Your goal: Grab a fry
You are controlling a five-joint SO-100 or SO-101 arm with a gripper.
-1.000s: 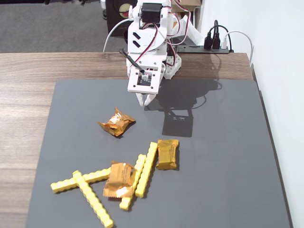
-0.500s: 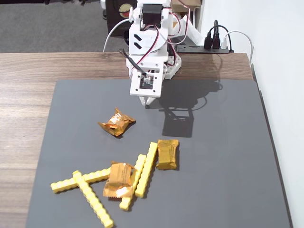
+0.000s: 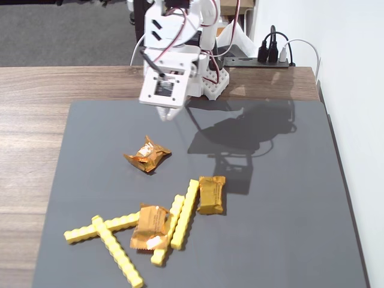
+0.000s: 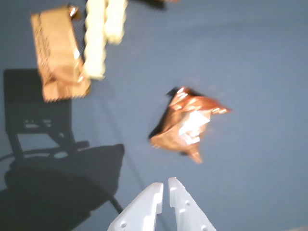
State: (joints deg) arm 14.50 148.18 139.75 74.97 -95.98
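Four yellow fries lie on the gray mat (image 3: 270,240) in the fixed view, all near the bottom edge. Two of them cross each other at the lower left: one fry (image 3: 102,227) lies almost flat across, and another fry (image 3: 117,251) runs down to the right over it. Two more sit side by side a bit to the right, a long fry (image 3: 185,214) and a second fry (image 3: 167,230) just beside it. An orange packet (image 3: 151,227) lies against that second fry and covers part of it. Another orange packet (image 3: 212,194) sits just right of the long fry's top end. A third, crumpled packet (image 3: 147,154) lies alone higher up on the mat. The white end effector (image 3: 169,114) hangs above the top of the mat, well apart from every fry, and it holds nothing. The mat lies on a wooden table (image 3: 30,150).

Next, the wrist view (it is a bit blurry). The end effector (image 4: 165,185) pokes up from the bottom edge with its two white fingers nearly together, just a thin gap between them. The crumpled packet (image 4: 186,122) is just ahead of it. Two fry ends (image 4: 95,43) show at the top, touching a flat packet (image 4: 57,53).
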